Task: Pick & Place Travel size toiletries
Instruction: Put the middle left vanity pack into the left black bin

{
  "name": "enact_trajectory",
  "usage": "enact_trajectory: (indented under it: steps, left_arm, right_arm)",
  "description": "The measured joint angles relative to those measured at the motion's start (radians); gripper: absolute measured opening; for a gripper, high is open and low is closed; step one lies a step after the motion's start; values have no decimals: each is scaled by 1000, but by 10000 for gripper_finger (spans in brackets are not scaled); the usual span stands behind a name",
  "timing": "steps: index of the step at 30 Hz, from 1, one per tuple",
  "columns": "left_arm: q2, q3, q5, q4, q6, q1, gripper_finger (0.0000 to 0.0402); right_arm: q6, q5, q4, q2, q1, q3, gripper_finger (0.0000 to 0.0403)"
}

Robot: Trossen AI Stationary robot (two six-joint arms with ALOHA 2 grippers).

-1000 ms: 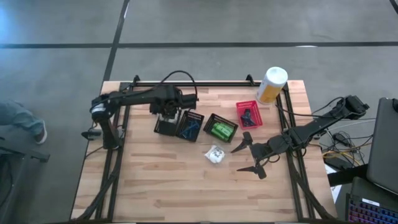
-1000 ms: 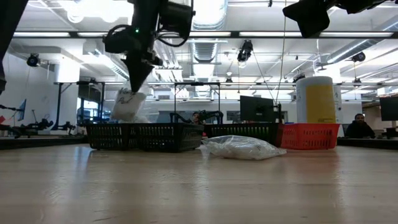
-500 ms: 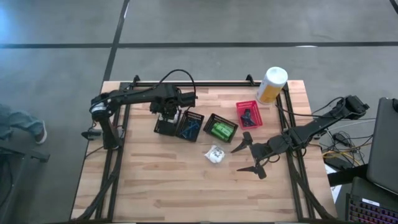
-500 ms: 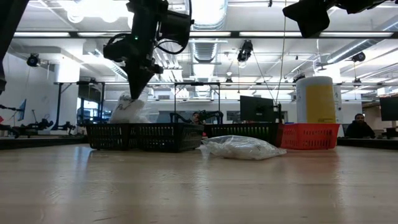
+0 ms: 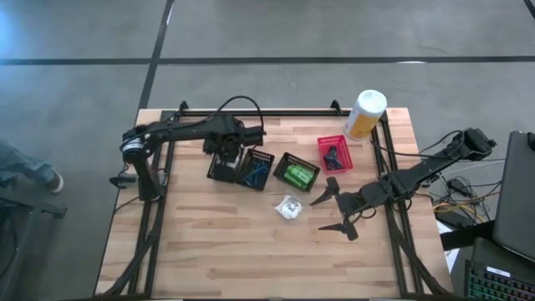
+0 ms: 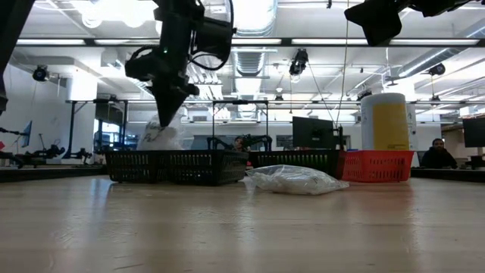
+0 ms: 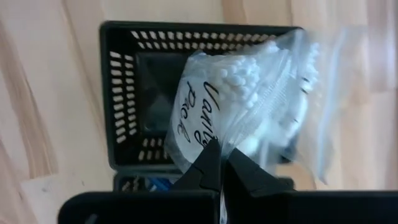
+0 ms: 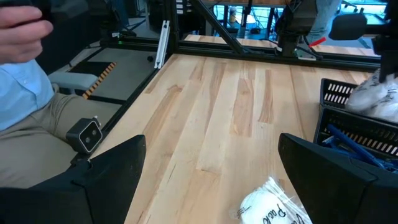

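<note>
**Toiletries: one bag over its basket, one loose on the table**

Toiletries here are small and soft. The clear-wrapped bag of cotton swabs (image 7: 249, 106) that I hold in the left gripper (image 7: 221, 163) looks light, crinkly and probably slippery. The fingers are pinched shut on its edge, so it hangs and may swing. It sits directly over the black mesh basket (image 5: 222, 166) at the left end of the row, just above the rim in the low view.

A second white wrapped lump (image 5: 289, 207) lies loose on the wooden table (image 5: 226, 251), in front of the basket of green packets (image 5: 296, 174). My right gripper (image 5: 337, 209) waits just beside it, fingers spread wide, holding nothing. I'd judge a pinch across the bunched middle safest there.
</note>
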Motion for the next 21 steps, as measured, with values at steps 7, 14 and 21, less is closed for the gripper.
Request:
enact_trajectory:
  steps: [7,14,21]
  left_arm:
    - [0,-52,13,43,-11,0,1]
    - [0,-55,13,47,-8,-3,2]
    - [0,-55,17,53,34,-4,2]
  right_arm:
    - [0,0,0,0,0,0,364]
    - [0,0,0,0,0,0,364]
    - [0,0,0,0,0,0,364]
